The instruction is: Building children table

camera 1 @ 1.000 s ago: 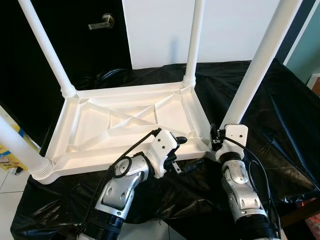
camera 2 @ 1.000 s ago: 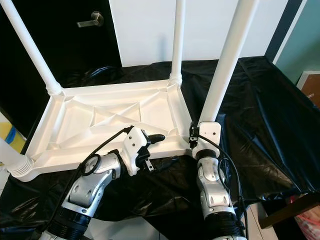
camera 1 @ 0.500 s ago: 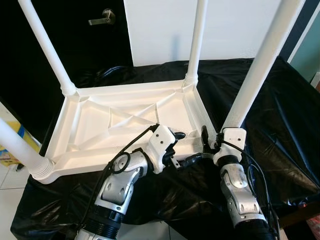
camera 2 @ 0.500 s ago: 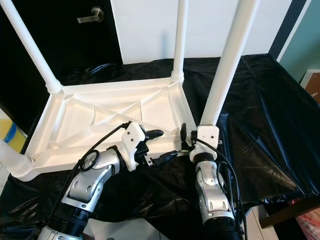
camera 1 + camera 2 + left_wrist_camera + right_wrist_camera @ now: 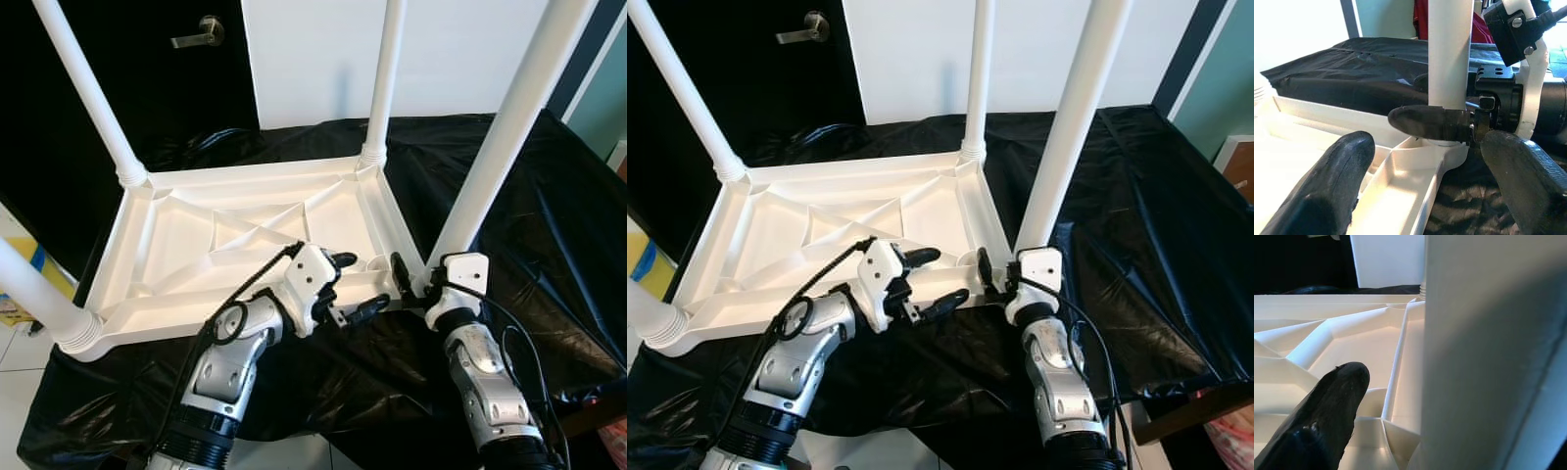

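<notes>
The white plastic table (image 5: pixel 245 178) lies upside down on a black sheet, legs pointing up. My right gripper (image 5: pixel 419 279) is at the foot of the near-right leg (image 5: pixel 500 127). It is open, with one finger (image 5: pixel 1322 426) off the leg (image 5: pixel 1488 352) and the other hidden behind it. My left gripper (image 5: pixel 355 284) is open just to its left, its fingers (image 5: pixel 1327 191) straddling the table's near rim without holding it. The left wrist view shows the right gripper's finger (image 5: pixel 1425 121) lying across the leg's foot (image 5: pixel 1449 49).
Three more legs stand at far left (image 5: pixel 88 93), far middle (image 5: pixel 382 78) and near left (image 5: pixel 39 294). The black sheet (image 5: pixel 549 225) drapes over the support's edges. Behind are a dark door with a lever handle (image 5: pixel 196 34) and a white wall.
My right gripper's finger has come away from the near-right leg, and that forearm has leaned right. The left gripper has edged up along the near rim, still open.
</notes>
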`<state>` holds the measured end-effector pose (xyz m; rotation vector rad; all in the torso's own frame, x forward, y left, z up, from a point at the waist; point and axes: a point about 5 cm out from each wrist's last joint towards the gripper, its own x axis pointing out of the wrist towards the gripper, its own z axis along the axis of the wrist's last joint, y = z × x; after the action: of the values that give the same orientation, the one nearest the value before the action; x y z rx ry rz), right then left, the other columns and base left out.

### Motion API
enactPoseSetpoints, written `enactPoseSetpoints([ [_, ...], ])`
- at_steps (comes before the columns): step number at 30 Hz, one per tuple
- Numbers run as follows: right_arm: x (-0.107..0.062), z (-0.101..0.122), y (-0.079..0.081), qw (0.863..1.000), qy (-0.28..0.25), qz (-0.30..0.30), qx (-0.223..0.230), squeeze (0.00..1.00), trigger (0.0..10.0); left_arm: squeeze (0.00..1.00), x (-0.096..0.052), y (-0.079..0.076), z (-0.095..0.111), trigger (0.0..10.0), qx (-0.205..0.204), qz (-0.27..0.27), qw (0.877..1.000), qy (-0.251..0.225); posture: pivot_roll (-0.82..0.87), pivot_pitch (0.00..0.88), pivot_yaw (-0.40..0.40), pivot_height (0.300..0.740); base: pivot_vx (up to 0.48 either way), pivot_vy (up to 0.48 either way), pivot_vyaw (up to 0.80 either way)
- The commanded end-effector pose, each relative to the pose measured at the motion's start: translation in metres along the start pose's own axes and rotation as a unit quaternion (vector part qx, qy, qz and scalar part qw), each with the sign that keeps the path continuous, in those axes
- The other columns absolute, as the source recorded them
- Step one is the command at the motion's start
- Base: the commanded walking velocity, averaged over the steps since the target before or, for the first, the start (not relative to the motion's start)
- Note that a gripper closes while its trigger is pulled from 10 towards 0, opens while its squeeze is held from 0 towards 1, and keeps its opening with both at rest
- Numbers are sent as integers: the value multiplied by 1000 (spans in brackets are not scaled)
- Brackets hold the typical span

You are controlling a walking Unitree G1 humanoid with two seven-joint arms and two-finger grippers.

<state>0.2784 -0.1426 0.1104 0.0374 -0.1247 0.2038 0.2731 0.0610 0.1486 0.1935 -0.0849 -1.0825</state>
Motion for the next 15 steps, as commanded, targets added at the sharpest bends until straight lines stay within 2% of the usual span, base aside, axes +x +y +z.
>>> enactPoseSetpoints([
  [1, -2, -5, 18, 998, 15, 57, 15, 0, 10000, 0, -3, 13, -2, 10000, 0, 91, 996, 3, -97, 21, 11, 740, 0, 0, 0],
  [3, -2, -5, 18, 998, 15, 57, 15, 0, 10000, 0, -3, 13, -2, 10000, 0, 91, 996, 3, -97, 21, 11, 740, 0, 0, 0],
  [6, -9, -2, 22, 993, 22, 116, 20, 0, 10000, 0, -9, 23, 2, 10000, 6, 104, 995, -1, -104, 20, 14, 740, 0, 0, 0],
  [8, -9, -2, 22, 993, 22, 116, 20, 0, 10000, 0, -9, 23, 2, 10000, 6, 104, 995, -1, -104, 20, 14, 740, 0, 0, 0],
  [9, -14, -1, 23, 989, 26, 142, 20, 0, 10000, 0, -13, 26, 2, 10000, 7, 105, 994, 0, -107, 20, 17, 740, 0, 0, 0],
  [13, -19, 1, 11, 986, 37, 162, 3, 0, 10000, 0, -21, 28, -1, 10000, 11, 87, 996, 16, -108, 20, 19, 740, 0, 0, 0],
  [14, -20, 2, 2, 985, 43, 169, -3, 0, 10000, 0, -23, 24, -4, 10000, 8, 67, 997, 26, -111, 19, 23, 740, 0, 0, 0],
  [15, -20, 2, 2, 985, 43, 169, -3, 0, 10000, 0, -23, 24, -4, 10000, 8, 67, 997, 26, -111, 19, 23, 740, 0, 0, 0],
])
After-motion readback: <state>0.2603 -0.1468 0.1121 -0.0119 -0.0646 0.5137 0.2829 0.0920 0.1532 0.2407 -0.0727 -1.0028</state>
